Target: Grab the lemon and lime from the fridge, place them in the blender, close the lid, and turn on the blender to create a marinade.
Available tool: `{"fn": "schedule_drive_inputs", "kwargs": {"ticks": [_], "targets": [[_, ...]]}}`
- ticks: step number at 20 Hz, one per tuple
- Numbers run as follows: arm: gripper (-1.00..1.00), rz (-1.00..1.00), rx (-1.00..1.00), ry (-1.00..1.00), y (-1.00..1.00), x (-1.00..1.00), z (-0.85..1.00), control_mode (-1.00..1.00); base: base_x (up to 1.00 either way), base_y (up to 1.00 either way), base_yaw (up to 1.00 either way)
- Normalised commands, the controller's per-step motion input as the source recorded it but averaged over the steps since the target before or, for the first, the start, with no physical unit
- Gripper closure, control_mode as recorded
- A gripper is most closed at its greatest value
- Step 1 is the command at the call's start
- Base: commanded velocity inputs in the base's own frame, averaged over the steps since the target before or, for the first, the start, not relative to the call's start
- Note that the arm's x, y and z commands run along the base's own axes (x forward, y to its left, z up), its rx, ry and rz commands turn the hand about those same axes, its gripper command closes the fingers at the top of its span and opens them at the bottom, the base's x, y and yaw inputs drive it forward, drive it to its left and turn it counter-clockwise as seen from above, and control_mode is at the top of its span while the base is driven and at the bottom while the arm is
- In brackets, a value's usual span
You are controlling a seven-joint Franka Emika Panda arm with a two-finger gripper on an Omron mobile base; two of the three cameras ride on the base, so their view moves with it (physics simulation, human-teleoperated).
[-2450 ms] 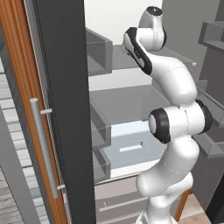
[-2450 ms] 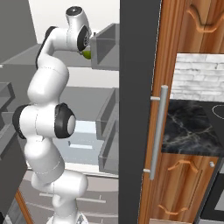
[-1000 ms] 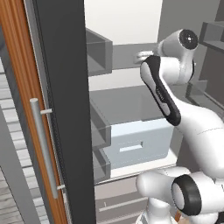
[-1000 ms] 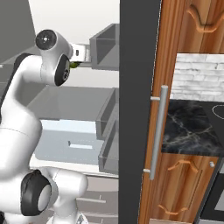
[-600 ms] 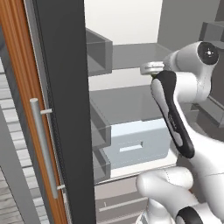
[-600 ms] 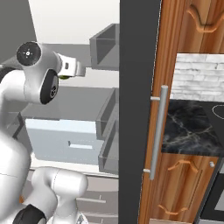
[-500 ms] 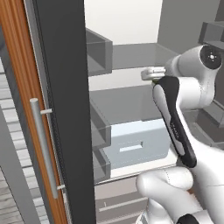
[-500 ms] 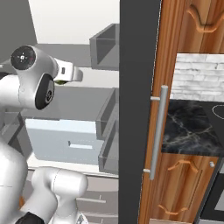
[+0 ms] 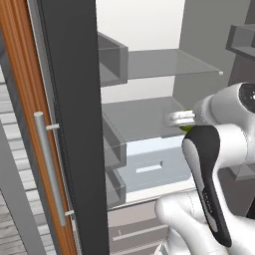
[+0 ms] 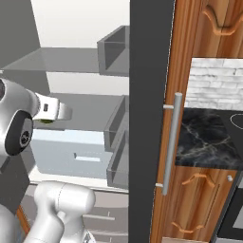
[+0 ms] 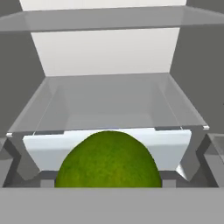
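Now lime (image 11: 108,159) gripped in claw (image 9: 185,124), before fridge (image 9: 74,124) shelves

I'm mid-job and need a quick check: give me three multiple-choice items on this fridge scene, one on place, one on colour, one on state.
1. Where is the round green lime?
A. right in front of the hand camera, at the two-finger gripper
B. inside the pale drawer
C. on the top grey shelf

2. What colour is the fruit at the gripper?
A. bright yellow
B. olive green
C. red

3. What state is the dark grey fridge door in?
A. shut
B. swung open
C. taken off

Key: 1 A, it looms at the bottom of the hand view; 2 B, its skin is green; 3 B, the white interior and shelves are exposed.
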Motion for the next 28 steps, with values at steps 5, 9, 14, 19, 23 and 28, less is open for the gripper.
{"fn": "schedule_drive_inputs", "kwargs": {"ticks": [5,9,14,19,23,28], "targets": [[1.0,0.0,0.0,0.05,0.0,-0.6,-0.07,1.0,-0.4,0.0,0.0],[1.0,0.0,0.0,0.0,0.0,0.0,0.0,1.0,-1.0,0.0,-0.02],[1.0,0.0,0.0,0.0,0.0,0.0,0.0,1.0,-1.0,0.0,-0.1],[1.0,0.0,0.0,0.0,0.0,0.0,0.0,1.0,-0.63,-0.15,-0.36],[1.0,0.0,0.0,0.0,0.0,0.0,0.0,1.0,-0.44,-0.52,-0.39],[1.0,0.0,0.0,0.0,0.0,0.0,0.0,1.0,-0.34,-0.68,-0.37]]}}
